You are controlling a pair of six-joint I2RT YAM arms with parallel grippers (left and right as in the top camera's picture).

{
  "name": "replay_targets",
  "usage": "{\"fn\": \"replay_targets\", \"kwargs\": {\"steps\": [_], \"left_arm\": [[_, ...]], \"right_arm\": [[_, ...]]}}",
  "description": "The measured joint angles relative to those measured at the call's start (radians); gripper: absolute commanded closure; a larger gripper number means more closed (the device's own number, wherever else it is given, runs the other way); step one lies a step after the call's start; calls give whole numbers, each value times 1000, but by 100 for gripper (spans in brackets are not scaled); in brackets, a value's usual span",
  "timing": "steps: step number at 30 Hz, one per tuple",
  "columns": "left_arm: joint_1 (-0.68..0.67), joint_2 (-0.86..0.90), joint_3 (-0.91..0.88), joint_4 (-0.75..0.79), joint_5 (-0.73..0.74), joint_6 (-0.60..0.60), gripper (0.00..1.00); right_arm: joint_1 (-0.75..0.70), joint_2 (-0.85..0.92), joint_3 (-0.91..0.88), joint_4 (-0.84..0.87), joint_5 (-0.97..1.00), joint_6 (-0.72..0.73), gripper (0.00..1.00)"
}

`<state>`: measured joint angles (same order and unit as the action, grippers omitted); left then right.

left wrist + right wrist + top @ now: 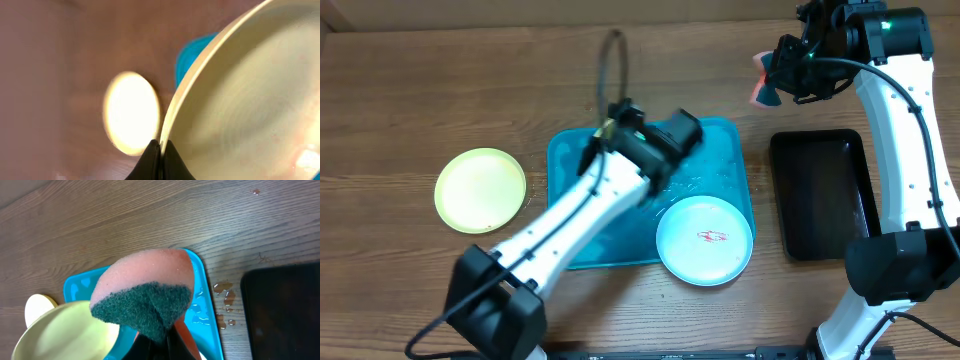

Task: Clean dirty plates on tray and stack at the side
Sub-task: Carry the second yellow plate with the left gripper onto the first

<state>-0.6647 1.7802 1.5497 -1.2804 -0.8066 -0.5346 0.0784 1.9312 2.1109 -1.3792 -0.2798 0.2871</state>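
My left gripper is shut on the rim of a pale yellow plate, held upright and edge-on above the back of the turquoise tray. In the overhead view that plate shows only as a thin arc. A second pale yellow plate lies flat on the table left of the tray. A white plate with a red smear rests on the tray's front right corner. My right gripper hangs high at the back right, shut on a pink and green sponge.
A black tray lies on the table right of the turquoise tray. Water drops sit on the wood between the two trays. The left arm crosses the tray's left half.
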Motion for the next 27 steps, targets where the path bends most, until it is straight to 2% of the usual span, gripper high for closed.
{"fn": "replay_targets", "kwargs": {"steps": [5,7,11,18,27], "left_arm": [[239,-4,0,87,329,115,96],[414,-11,0,113,519,177,95],[658,-18,-2,121,710,248,96],[1020,-29,-100,192,834,296,96],[1241,-32,-311,386,885,279,96]], "right_arm": [[0,0,0,2,0,0,96],[0,0,0,3,2,0,96],[0,0,0,2,4,0,96],[0,0,0,3,6,0,96],[0,0,0,2,7,0,96]]}}
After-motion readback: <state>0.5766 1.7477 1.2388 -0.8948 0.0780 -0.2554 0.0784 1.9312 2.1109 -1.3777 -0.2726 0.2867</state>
